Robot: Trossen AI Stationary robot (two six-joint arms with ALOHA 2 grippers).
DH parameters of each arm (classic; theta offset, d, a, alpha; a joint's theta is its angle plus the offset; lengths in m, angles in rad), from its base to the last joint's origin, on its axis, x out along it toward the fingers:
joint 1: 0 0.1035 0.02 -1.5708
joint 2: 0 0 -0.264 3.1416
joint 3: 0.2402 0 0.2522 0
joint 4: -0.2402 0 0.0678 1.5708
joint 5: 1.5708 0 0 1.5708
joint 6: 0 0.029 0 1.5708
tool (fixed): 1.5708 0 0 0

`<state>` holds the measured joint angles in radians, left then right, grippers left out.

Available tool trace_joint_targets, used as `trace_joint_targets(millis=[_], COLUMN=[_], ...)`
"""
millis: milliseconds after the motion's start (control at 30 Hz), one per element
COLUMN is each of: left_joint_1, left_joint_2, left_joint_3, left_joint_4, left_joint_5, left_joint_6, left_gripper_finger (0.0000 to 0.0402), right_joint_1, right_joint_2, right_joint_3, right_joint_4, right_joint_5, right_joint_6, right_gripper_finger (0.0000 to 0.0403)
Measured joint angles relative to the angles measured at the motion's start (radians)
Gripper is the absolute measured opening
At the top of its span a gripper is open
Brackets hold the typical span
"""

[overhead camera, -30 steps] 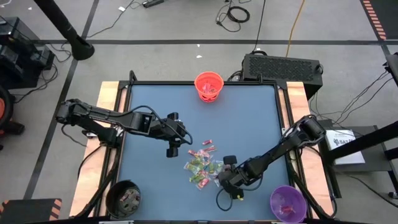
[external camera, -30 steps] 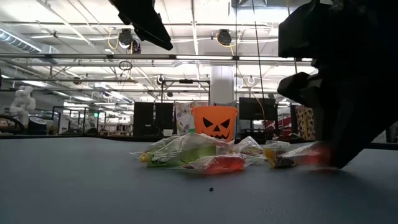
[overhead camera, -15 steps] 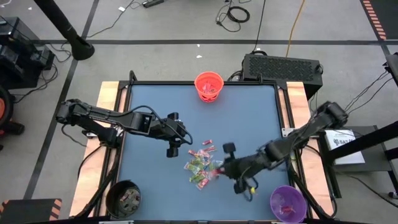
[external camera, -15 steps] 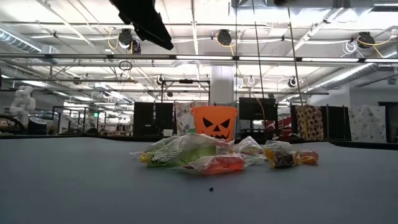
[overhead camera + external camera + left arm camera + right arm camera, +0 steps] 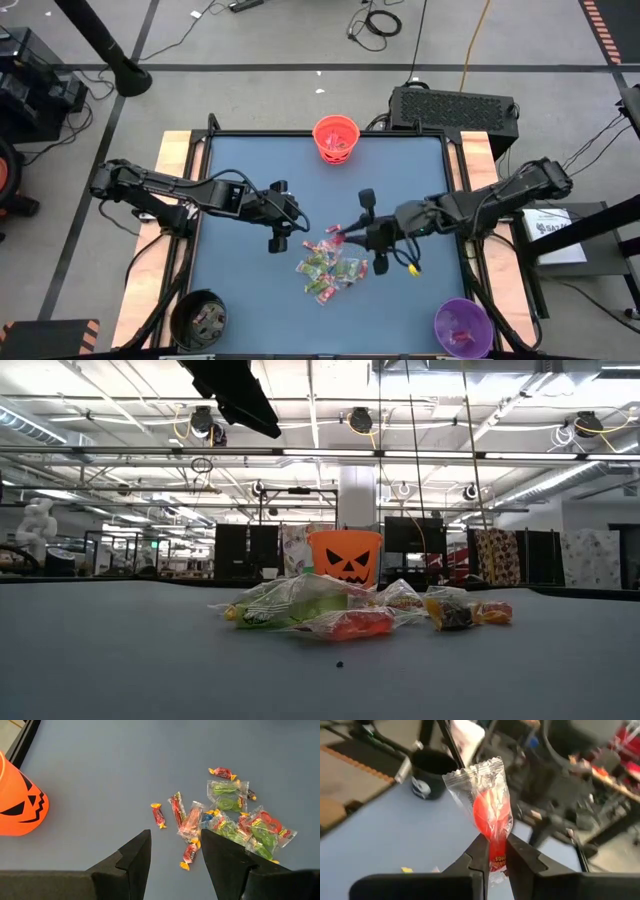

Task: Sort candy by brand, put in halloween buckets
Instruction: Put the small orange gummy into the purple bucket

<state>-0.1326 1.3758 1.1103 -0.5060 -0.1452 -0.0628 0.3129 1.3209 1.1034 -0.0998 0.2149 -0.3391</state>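
A red candy in a clear wrapper (image 5: 492,817) is pinched by its tail in the right hand (image 5: 493,851), above the candy pile (image 5: 328,264) mid-desk. Such a thin grip could slip mid-carry. The left hand (image 5: 175,851) hovers open beside the pile.

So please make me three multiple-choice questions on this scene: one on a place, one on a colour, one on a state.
1. Where is the orange bucket?
A. far edge of the table
B. near left corner
C. near right corner

2. What colour is the sweet in the clear wrapper held by the right hand?
A. blue
B. red
C. green

3. How is the left hand?
A. shut on a candy
B. inside a bucket
C. open, holding nothing

Answers:
1. A, high view shows it there.
2. B, right wrist view shows red.
3. C, nothing is between its fingers.
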Motion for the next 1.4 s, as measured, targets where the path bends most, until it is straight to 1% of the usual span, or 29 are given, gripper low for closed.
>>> trace_joint_targets(millis=[133, 233, 367, 533, 767, 1067, 1167, 1267, 1333, 1400], left_joint_1=[0.000, 0.000, 0.000, 0.000, -0.012, -0.033, -0.041, -0.046, -0.047, -0.047], left_joint_2=[0.000, 0.000, 0.000, 0.000, -0.018, -0.081, -0.102, -0.107, -0.107, -0.108], left_joint_3=[0.000, 0.000, 0.000, 0.000, 0.000, 0.000, 0.001, 0.002, 0.002, 0.002], left_joint_4=[0.000, -0.001, -0.001, -0.001, 0.001, 0.026, 0.037, 0.034, 0.033, 0.030], left_joint_5=[-0.001, -0.001, -0.001, -0.001, -0.002, -0.002, -0.017, -0.024, -0.024, -0.024], left_joint_6=[0.000, 0.001, 0.001, 0.016, 0.043, 0.044, 0.044, 0.044, 0.042, 0.035], left_gripper_finger=[0.0180, 0.0180, 0.0180, 0.0180, 0.0180, 0.0180, 0.0180, 0.0180, 0.0180, 0.0180], right_joint_1=[-0.022, -0.022, -0.022, -0.032, -0.061, -0.100, -0.109, -0.111, -0.110, -0.100], right_joint_2=[0.019, 0.022, 0.023, 0.000, -0.015, -0.010, -0.010, -0.010, -0.019, -0.040], right_joint_3=[0.000, 0.000, 0.000, 0.000, 0.000, 0.000, 0.000, 0.000, 0.000, 0.000], right_joint_4=[-0.041, -0.050, -0.041, 0.035, 0.011, -0.006, -0.063, -0.190, -0.308, -0.424], right_joint_5=[-0.001, -0.002, -0.004, -0.004, -0.007, -0.007, 0.017, 0.069, 0.062, 0.006], right_joint_6=[0.017, 0.024, 0.073, 0.212, 0.396, 0.424, 0.423, 0.442, 0.504, 0.602], right_gripper_finger=[0.0045, 0.0045, 0.0045, 0.0045, 0.0045, 0.0045, 0.0045, 0.0045, 0.0045, 0.0045])
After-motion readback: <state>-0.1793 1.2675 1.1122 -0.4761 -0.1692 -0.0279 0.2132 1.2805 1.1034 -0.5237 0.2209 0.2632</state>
